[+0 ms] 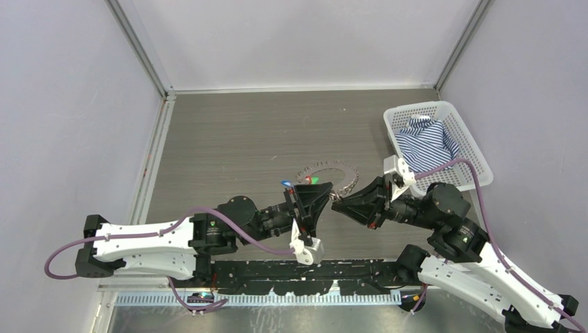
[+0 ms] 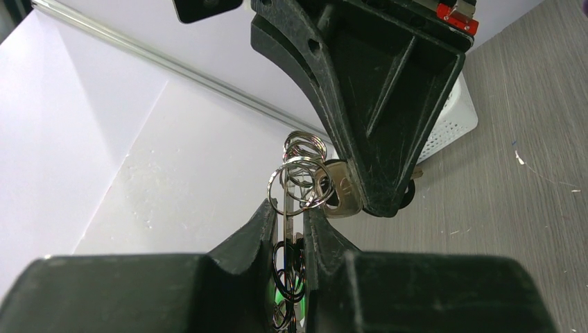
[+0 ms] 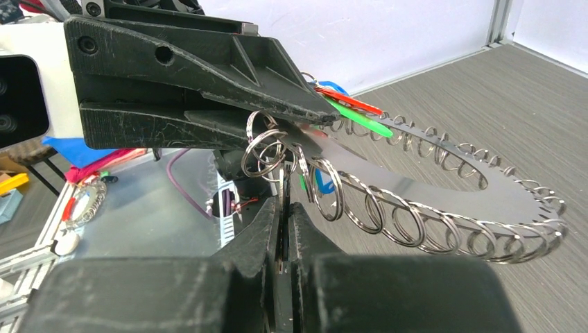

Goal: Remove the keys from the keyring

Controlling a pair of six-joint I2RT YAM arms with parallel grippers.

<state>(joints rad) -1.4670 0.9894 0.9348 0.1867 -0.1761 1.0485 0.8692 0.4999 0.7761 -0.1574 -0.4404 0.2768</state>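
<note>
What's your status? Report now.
Left gripper shut on the keyring. Right gripper shut on a silver key. Coloured keys on the ring. Nothing in the way.

**Keyring** [image 3: 430, 173]: flat sheet metal, silvery-grey, with a dull satin face.
**Rings** [image 3: 392, 215] on its rim: thin wire, polished and bright, glossy.
**Keys** [image 3: 357, 119]: green, red and blue plastic heads, smooth and shiny.
**Left gripper** [image 2: 286, 222], **right gripper** [image 3: 284, 208]: jaws were black plastic, matt, scuffed, with fine scratches.
**Arms** [image 1: 139, 239]: white plastic shells, smooth, with a faint sheen.
**Bench** [image 1: 229, 132]: grey-brown wood-grain top, matt, lightly streaked.
**Basket** [image 1: 416, 107]: white plastic lattice, smooth.
**Cloth** [image 1: 424, 142]: blue-and-white striped woven fabric, soft and creased.
**Walls** [image 1: 69, 104]: pale panels, matt and even.
**Rails** [image 1: 142, 48]: bare grey metal, brushed.
</note>
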